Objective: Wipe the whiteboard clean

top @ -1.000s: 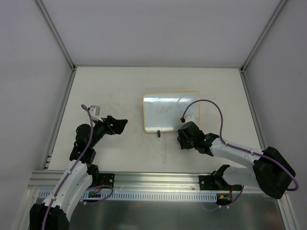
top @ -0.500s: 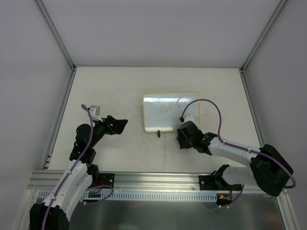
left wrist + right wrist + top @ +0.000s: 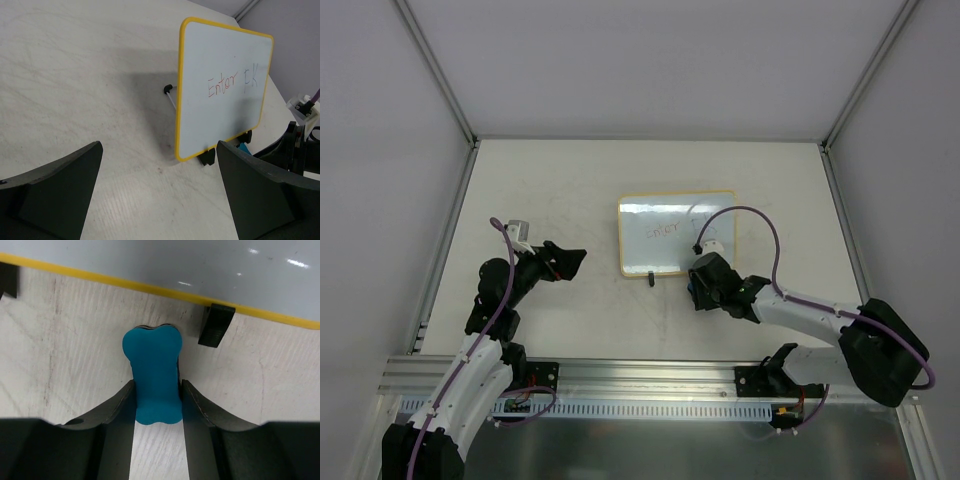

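Just in front of the whiteboard [image 3: 676, 233], which stands upright on the table [image 3: 540, 190] with red writing on it, we see our right gripper [image 3: 157, 390] clamped on both sides of the blue eraser [image 3: 152, 360] near a black foot [image 3: 216, 325], while our left gripper [image 3: 159, 150], well left of the whiteboard, stands wide apart.

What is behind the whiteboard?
A thin prop leg with a black tip pokes out behind the whiteboard. The board covers where it joins, and anything else back there.
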Controlling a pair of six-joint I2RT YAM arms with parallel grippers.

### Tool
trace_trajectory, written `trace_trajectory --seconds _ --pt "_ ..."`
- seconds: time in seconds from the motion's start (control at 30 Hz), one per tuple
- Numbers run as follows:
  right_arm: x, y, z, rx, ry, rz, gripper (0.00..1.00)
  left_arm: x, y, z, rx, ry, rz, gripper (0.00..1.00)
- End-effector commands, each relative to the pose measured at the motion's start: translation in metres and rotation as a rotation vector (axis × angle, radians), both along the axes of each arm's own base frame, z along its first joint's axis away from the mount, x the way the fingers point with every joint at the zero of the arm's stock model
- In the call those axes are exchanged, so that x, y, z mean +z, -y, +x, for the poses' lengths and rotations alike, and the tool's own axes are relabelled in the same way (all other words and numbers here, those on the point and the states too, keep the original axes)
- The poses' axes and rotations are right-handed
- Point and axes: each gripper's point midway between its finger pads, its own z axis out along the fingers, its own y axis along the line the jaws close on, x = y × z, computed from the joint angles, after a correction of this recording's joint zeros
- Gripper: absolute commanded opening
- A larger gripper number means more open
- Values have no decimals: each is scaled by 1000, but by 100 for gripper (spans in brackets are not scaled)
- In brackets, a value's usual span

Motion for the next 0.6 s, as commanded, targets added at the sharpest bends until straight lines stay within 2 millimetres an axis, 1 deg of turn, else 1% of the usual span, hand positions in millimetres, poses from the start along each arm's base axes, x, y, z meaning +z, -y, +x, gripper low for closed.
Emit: trace_trajectory --seconds 0.0,0.17,0.37,0.47,0.57 --pt "14 -5 -5 5 -2 13 38 18 7 0 -40 66 1 99" --pt "36 -8 -7 14 64 39 38 18 6 0 -32 66 1 99" --pt "57 -12 -5 27 100 83 37 16 6 0 -33 58 1 99" --pt "62 -12 -6 38 101 81 38 16 6 1 -30 56 -1 99" --pt "72 -16 -3 46 122 99 38 16 6 0 -32 56 -1 99"
